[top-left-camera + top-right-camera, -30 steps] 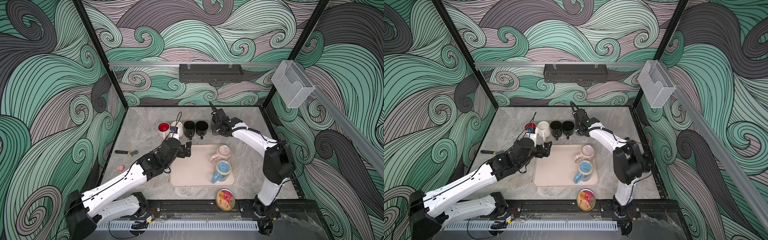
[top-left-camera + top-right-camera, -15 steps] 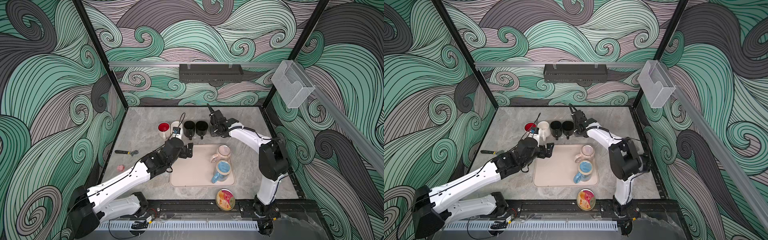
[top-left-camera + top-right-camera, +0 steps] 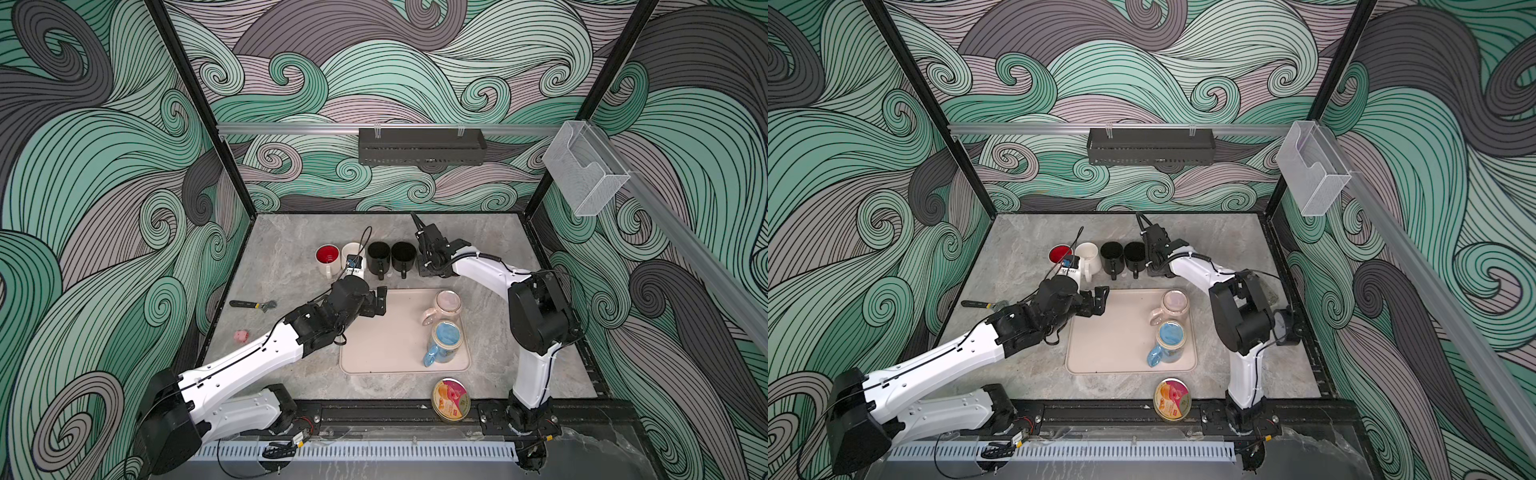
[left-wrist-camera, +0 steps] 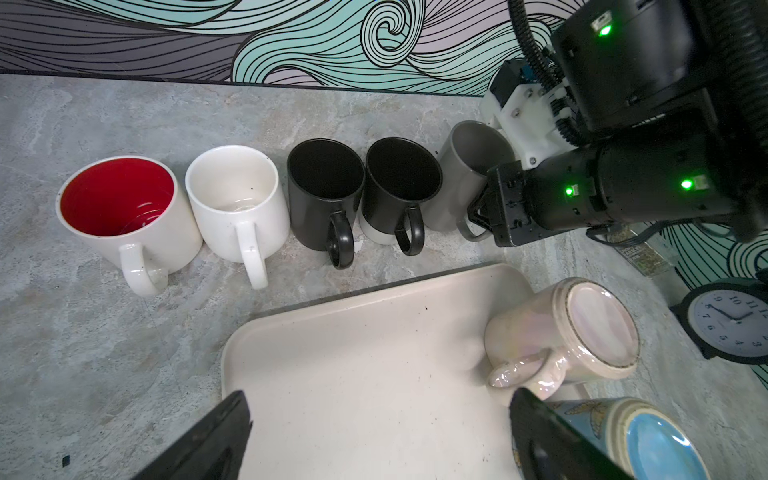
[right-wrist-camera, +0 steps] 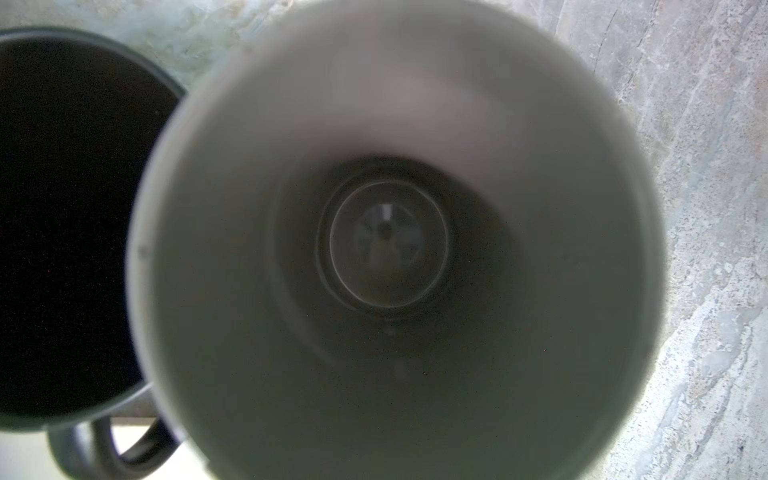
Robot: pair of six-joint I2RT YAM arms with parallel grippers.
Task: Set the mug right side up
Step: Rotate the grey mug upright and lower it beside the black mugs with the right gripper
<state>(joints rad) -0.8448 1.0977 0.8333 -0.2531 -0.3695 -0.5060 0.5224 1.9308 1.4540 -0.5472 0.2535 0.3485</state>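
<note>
The right end effector (image 4: 478,216) was clamped on the handle of the grey mug (image 4: 469,166), which sat mouth-up at the row's end, just beside a black mug (image 4: 401,187). I reckoned it needed settling flat on the tabletop (image 4: 104,332), a gentle release, then a straight lift away. The left end effector (image 3: 379,302) hung spread apart over the tray (image 3: 390,345).

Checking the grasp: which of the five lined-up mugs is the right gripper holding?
The grey mug at the row's end, its handle pinched by the right gripper; the red-lined mug, white mug and black mugs stand free.
</note>
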